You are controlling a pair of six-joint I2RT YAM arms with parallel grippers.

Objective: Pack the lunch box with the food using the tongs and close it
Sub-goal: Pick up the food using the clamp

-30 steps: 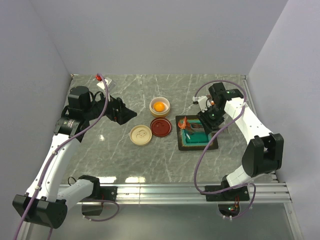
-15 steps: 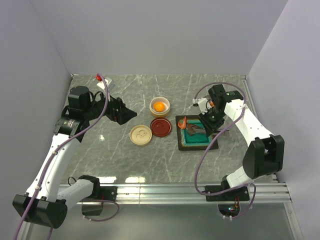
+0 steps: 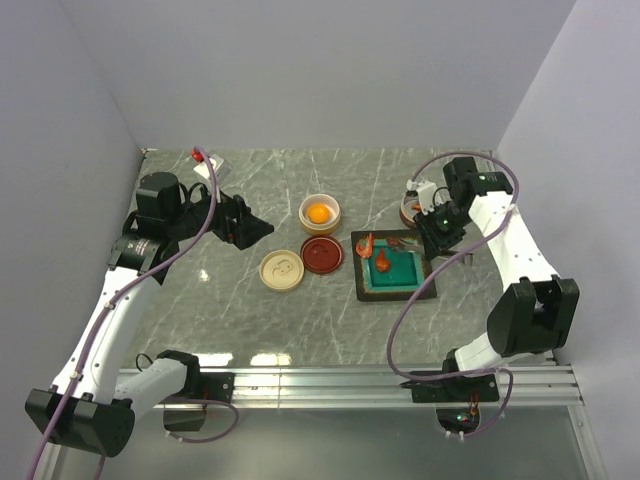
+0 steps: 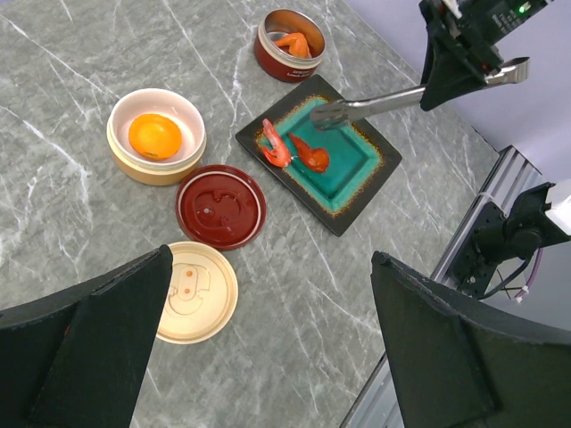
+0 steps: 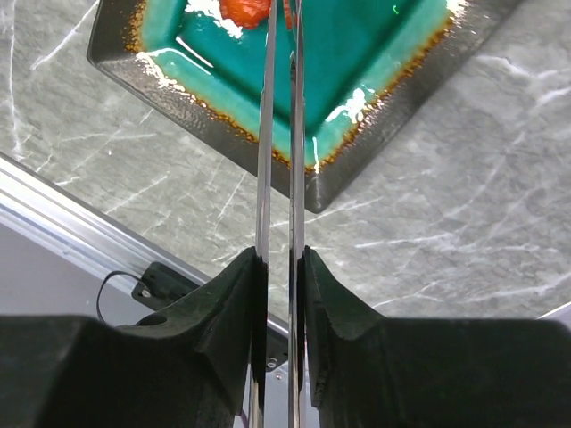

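Note:
My right gripper [image 5: 279,259] is shut on the silver tongs [image 5: 268,134], whose two arms run nearly side by side. In the left wrist view the tongs [image 4: 375,104] reach over the far corner of the teal tray [image 4: 357,178] with nothing in their tips. Two red-orange shrimp pieces [image 4: 277,144] [image 4: 310,153] lie on the tray. An orange disc [image 4: 154,135] sits in the open cream lunch box bowl [image 4: 116,134]. A red tin [image 4: 290,45] holds another shrimp piece. My left gripper [image 4: 268,357] hangs open and high over the table, left of the bowls [image 3: 245,225].
A dark red lid [image 3: 322,254] and a cream lid [image 3: 282,270] lie flat, side by side, left of the tray [image 3: 395,290]. The metal rail [image 3: 350,380] runs along the near table edge. Grey walls close in the left, right and back.
My right arm has moved slightly up and aside, taking the tongs toward the far corner of the tray, and their arms have come closer together. The left arm has stayed still.

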